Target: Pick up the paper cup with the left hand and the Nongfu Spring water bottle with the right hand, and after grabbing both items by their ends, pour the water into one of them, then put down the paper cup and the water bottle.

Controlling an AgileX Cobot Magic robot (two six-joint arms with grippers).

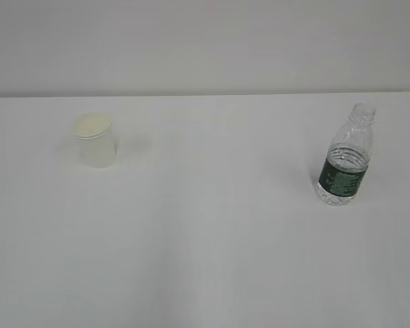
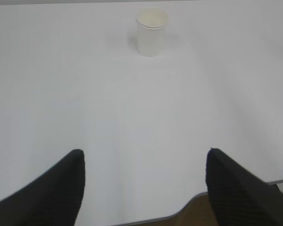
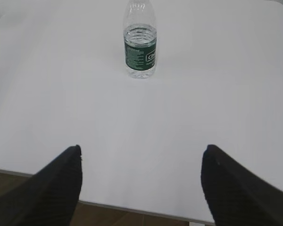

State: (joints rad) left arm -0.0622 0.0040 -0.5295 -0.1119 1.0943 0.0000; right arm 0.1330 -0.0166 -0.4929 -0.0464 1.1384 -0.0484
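On table: paper cup (image 1: 95,140) left, Nongfu Spring water bottle (image 1: 345,158) right, both upright, well apart, untouched. Left hand (image 2: 144,181) and right hand (image 3: 140,176) spread wide, empty, far back. Nothing done yet; grasp, pour, set-down all remain.

Nothing blocks my way across the flat white table (image 1: 212,225) to the small white paper cup (image 1: 96,141) or the clear plastic bottle with the green label (image 1: 344,157).

Water bottle (image 3: 140,46): dark green label has small white print and a boxed mark, too blurred to read. No other text visible.
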